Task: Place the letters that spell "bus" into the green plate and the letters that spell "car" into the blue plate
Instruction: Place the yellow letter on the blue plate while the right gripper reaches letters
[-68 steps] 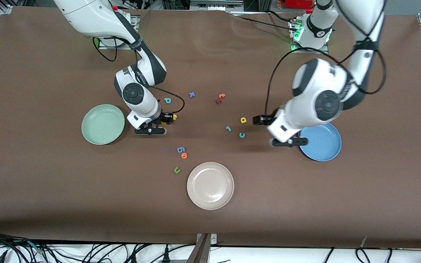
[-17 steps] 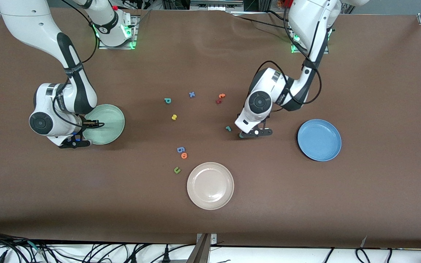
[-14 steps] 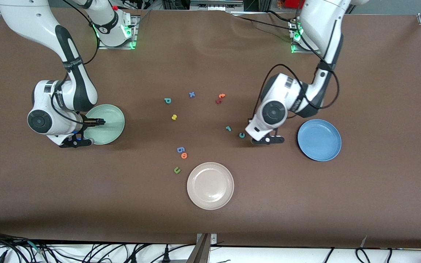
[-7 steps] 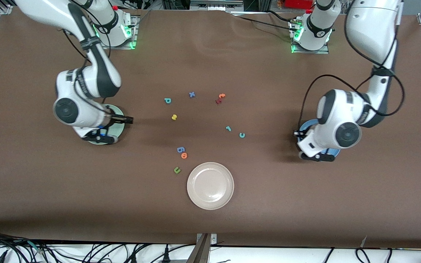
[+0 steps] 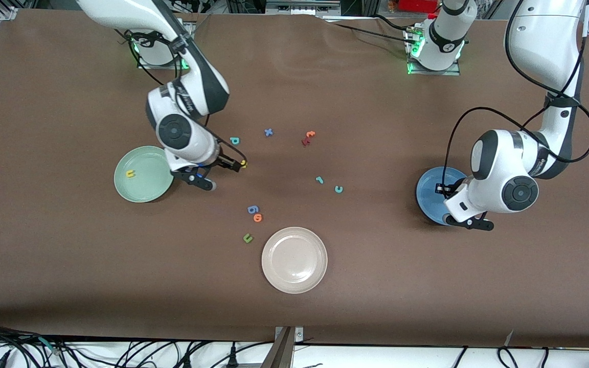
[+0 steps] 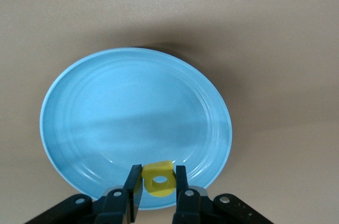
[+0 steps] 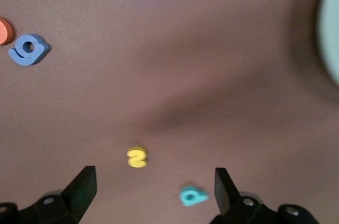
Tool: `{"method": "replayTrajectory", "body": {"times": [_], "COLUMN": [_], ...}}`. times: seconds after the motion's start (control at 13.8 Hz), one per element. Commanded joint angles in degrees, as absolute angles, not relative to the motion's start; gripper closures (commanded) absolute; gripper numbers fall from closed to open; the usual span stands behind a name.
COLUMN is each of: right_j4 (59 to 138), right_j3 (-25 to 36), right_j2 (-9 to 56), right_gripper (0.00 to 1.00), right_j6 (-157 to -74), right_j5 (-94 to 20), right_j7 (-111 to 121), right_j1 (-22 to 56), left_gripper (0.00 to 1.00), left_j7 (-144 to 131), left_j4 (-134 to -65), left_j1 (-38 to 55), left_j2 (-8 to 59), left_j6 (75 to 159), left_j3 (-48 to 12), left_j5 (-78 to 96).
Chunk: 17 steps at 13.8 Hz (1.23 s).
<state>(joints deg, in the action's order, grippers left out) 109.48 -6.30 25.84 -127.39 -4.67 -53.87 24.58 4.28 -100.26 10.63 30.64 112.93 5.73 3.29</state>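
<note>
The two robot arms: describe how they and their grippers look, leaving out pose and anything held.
Both arms are glossy white with dark grey joint bands and round dark caps at the wrist. A loose black cable loops along each forearm. Green lights glow at both bases. The left gripper and the right gripper each have two black fingers on a black body.
</note>
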Motion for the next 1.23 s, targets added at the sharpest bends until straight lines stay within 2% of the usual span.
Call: {"method": "replayTrajectory", "body": {"times": [0.0,0.07,0.22,0.36,0.73,0.94,1.16], "right_j4": [108.6,108.6,108.9,109.1,111.2,112.9,116.3], "right_j3": [-6.0,-6.0,-6.0,-5.9,-5.9,-5.9,-6.0], "right_j2": [29.8,30.7,32.2,33.2,32.7,30.9,28.8], "right_gripper": [0.02,0.02,0.02,0.09,0.41,0.44,0.45], "right_j6": [-133.0,-134.4,-136.1,-136.2,-136.1,-136.2,-138.9], "right_j5": [-5.3,-5.3,-5.4,-5.4,-5.4,-5.4,-5.5], "right_j7": [-61.5,-62.6,-62.8,-62.8,-62.8,-62.8,-62.8], "right_j1": [27.1,27.6,28.3,29.1,29.3,29.2,29.2], "left_gripper": [0.06,0.00,0.00,0.00,0.00,0.00,0.00], "left_j7": [7.1,8.4,8.5,7.4,-8.7,-18.3,-25.7], "left_j4": [-101.5,-101.3,-100.9,-100.5,-96.5,-94.2,-94.1], "left_j1": [9.7,9.6,9.4,10.1,12.0,16.4,21.6], "left_j2": [30.3,30.3,30.2,30.0,30.9,32.4,35.3], "left_j6": [114.3,113.9,113.6,113.6,114.3,115.2,124.3], "left_j3": [4.9,4.9,4.9,4.7,-4.9,-5.8,-5.7], "left_j5": [1.6,1.7,1.7,2.4,3.9,6.1,6.9]}}
